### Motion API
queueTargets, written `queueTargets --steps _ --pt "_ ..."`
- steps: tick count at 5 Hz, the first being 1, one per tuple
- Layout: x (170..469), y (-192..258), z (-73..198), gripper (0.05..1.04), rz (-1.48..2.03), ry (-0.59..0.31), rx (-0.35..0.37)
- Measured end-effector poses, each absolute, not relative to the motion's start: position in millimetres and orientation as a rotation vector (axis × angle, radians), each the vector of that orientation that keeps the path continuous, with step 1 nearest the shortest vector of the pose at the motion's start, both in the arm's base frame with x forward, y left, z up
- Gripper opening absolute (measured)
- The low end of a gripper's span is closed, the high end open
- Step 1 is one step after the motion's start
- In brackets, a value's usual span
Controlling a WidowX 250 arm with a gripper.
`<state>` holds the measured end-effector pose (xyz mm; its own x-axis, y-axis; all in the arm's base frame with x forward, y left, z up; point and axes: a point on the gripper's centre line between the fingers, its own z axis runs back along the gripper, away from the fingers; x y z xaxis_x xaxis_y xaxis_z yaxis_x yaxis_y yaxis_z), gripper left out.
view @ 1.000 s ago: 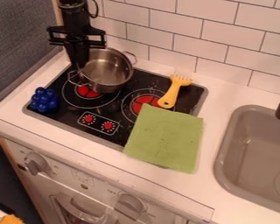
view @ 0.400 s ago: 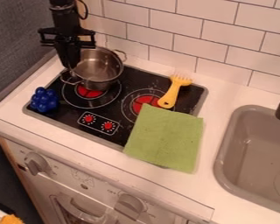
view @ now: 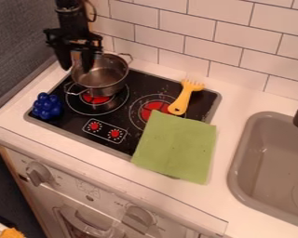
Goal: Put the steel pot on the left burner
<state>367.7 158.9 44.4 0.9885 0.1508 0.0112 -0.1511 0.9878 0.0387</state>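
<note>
At the lower left corner is something orange [view: 11, 233], partly cut off. Blue toy grapes [view: 47, 106] sit at the left edge of the black stove top [view: 77, 122], set into the white bench [view: 232, 100]. Just behind them, the end effector [view: 76, 67] hangs pointing down with its fingers spread, at the left side of the steel pot [view: 102, 76]. The pot is upright over the back part of the left burner [view: 96, 99], whose red centre shows in front. Next come two red dials, then a green cloth [view: 175, 146] overlapping the right burner [view: 152, 109], a yellow fork [view: 184, 97] and the grey sink [view: 240, 162].
</note>
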Motion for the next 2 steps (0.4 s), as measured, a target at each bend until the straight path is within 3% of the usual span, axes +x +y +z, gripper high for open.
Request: queueTargets --steps 1,2 --pt "379 126 60 1.013 0.018 -0.042 0.053" --pt "379 105 57 1.011 -0.061 -0.037 0.038"
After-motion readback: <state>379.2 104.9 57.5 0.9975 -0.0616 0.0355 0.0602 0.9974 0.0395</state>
